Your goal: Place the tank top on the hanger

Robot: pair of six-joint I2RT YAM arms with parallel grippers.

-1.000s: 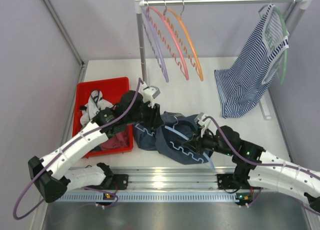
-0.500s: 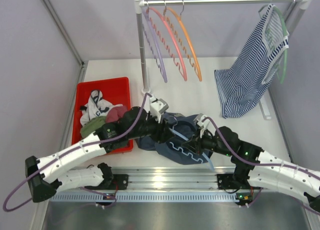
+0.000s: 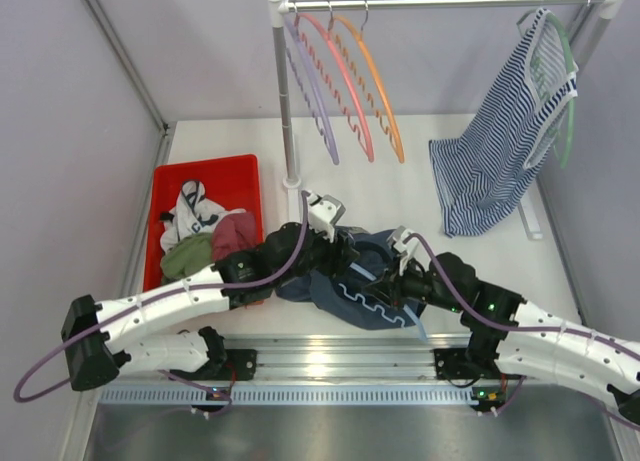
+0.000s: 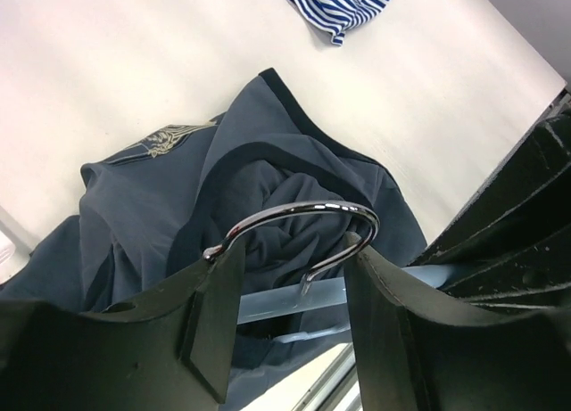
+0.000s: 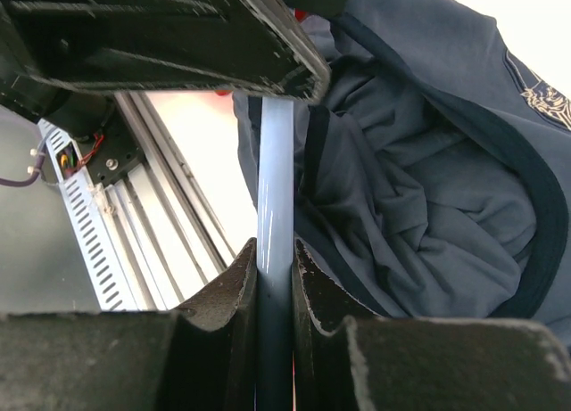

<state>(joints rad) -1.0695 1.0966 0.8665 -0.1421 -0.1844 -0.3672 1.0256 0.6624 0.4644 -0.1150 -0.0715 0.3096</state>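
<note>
The limp, light tank top (image 3: 335, 293) is lying bunched on the worktop (image 3: 400, 181) beneath the stiff hanger (image 5: 275, 188), whose arm the jaws of the right gripper (image 5: 274, 255) are pinching tight while those of the left gripper (image 4: 293, 250) are straddling its hook (image 4: 294, 210) part-open; a trimmed strap is probably offering the surest hold.

A red bin (image 3: 165, 186) sits at the left of the white table (image 3: 400, 191), holding white, maroon and olive garments. At the far side stands a metal clothes rail (image 3: 440, 0). A purple hanger (image 3: 312, 91), a pink hanger (image 3: 345, 81) and an orange hanger (image 3: 385, 91) hang near its left end. A blue-and-white striped top (image 3: 495, 161) hangs on a green hanger (image 3: 568, 101) at the right end, its hem reaching the table.
</note>
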